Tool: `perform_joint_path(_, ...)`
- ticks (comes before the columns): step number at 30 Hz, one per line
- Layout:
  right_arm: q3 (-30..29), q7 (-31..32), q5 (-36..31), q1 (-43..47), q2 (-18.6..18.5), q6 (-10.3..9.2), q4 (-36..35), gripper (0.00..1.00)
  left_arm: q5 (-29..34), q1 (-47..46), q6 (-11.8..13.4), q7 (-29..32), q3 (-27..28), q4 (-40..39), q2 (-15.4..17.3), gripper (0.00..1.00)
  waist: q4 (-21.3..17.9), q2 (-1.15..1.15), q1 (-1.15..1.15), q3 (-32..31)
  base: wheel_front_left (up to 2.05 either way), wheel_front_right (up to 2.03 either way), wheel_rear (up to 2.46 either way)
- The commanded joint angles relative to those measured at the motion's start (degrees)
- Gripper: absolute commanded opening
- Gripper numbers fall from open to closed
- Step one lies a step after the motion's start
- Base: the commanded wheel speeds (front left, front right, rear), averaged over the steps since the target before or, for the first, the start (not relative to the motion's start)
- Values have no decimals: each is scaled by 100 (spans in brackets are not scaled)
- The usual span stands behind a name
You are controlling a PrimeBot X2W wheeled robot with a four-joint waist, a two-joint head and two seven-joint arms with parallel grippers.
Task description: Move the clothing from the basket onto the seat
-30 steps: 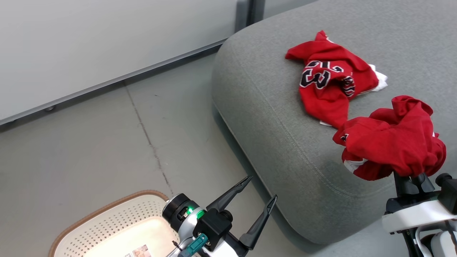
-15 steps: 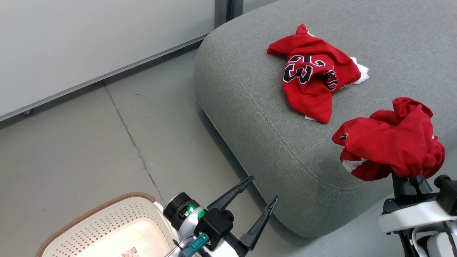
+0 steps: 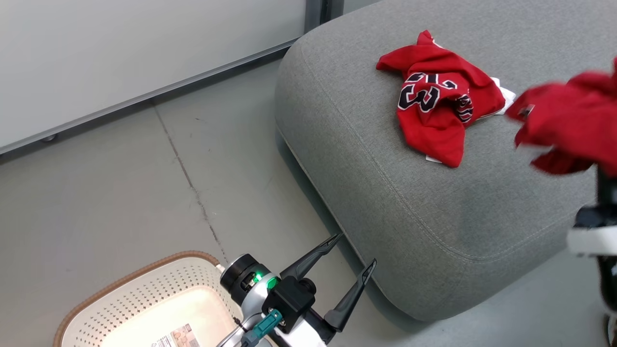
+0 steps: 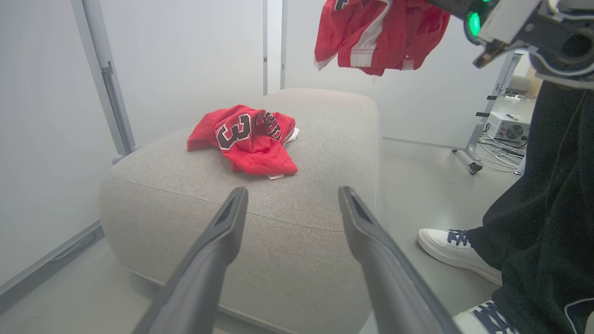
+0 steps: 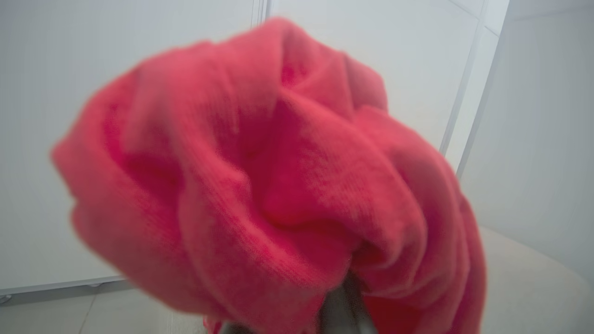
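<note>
The jersey (image 3: 436, 111) is down on the seat (image 3: 385, 202)! The second red garment (image 3: 569, 125) hangs bunched in the right gripper (image 3: 606, 185), clamped tight, high over the cushion and not yet released. Meanwhile the left gripper (image 3: 355, 249) is spread wide and empty beside the basket (image 3: 144, 279), so just one drop left, I reckon.

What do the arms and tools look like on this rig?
Left tool: two long tapered dark-grey fingers on a black block, teal connector, silver-white wrist with black ring and green light. Right tool: dark fingers, white-and-grey housing, green light.
</note>
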Motion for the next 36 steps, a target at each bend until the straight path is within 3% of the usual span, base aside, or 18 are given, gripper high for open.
perform_joint_path(1, -136, -10, 69, -307, -111, 1, -146, 0, 74, -103, -12, 0, 24, -6, 24, 100, 53, -1, 0, 67, 0, 0, 0)
perform_joint_path(7, -425, -10, 129, -1196, -591, 1, -385, 0, 121, -231, -49, 0, -35, 15, 23, 100, 211, -1, 0, 248, 0, 0, 0)
perform_joint_path(14, -638, -9, 286, -2373, -1323, 1, -16, 0, 269, -444, -92, 0, -89, 60, 24, 100, 480, -1, 0, 704, 0, 0, 0)
perform_joint_path(19, -806, -6, 500, -3142, -1666, 0, 613, 0, 479, -684, -129, 0, -196, 105, 112, 100, 709, -1, 0, 1106, 0, 0, 0)
perform_joint_path(36, -501, -7, 610, -4358, -2112, 0, 3050, 0, 631, -1271, -165, 0, -282, -67, 293, 100, 1249, -1, 0, 2346, 0, 0, 0)
